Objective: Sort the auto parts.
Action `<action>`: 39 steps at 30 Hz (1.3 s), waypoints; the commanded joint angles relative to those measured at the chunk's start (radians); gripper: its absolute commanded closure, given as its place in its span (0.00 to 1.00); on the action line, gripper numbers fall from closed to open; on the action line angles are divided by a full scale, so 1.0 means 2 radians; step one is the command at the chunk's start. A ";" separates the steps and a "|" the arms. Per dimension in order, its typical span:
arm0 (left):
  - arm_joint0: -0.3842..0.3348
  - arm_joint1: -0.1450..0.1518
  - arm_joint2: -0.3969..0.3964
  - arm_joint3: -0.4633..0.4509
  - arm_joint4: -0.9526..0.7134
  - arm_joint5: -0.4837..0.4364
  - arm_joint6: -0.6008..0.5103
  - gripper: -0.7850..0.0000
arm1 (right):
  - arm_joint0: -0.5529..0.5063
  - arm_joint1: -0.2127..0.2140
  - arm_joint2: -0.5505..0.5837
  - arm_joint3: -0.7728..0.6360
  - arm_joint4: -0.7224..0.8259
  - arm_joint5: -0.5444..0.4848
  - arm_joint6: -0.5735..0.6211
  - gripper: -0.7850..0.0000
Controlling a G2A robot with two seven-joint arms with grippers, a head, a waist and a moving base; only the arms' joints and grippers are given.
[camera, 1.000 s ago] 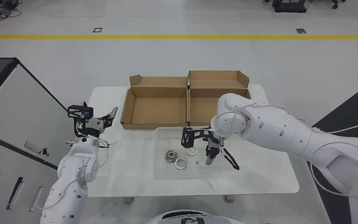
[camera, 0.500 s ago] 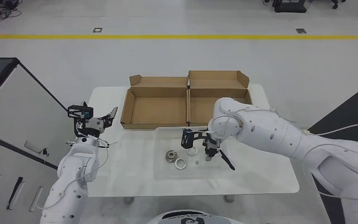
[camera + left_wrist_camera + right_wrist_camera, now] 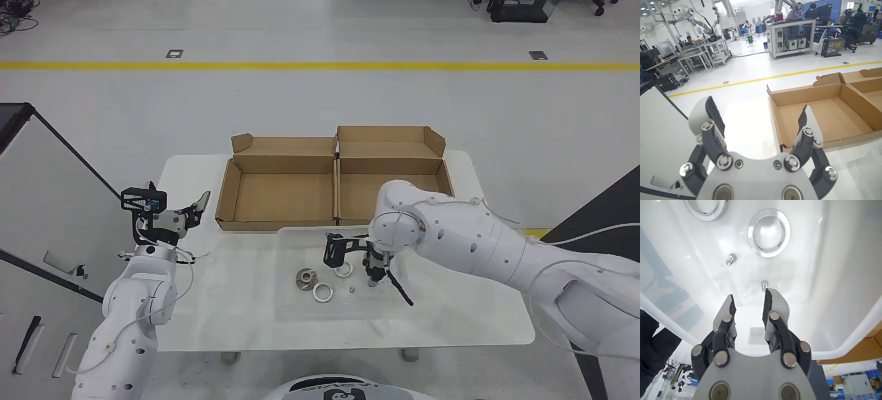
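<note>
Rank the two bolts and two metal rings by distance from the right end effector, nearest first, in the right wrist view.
1. Nearer bolt, just off a fingertip of the right end effector.
2. Other bolt, farther out.
3. Whole ring, its near rim almost level with that bolt: close call.
4. Partly seen ring, farthest.

— What do the arms look like?
— Glossy white, rounded shells. The right arm is bulky. The left arm, at 8 o'clock in the top view, is slimmer, and a black block with a blue spot sits at its wrist.
— And the grippers?
— The left gripper and right gripper match. Each has a silver-grey plate, curved black links and round silver screw heads, and its pale metal jaws are lined with black ribbed pads.
</note>
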 commanded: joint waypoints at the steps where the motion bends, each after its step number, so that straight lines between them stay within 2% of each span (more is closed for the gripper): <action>1: 0.000 0.000 0.000 0.000 0.000 0.000 0.000 0.00 | -0.001 -0.001 0.000 0.003 -0.001 0.000 0.000 0.60; 39: 0.000 0.000 0.000 0.000 0.000 0.000 0.000 0.00 | -0.008 -0.038 0.000 0.072 -0.013 -0.013 -0.013 0.65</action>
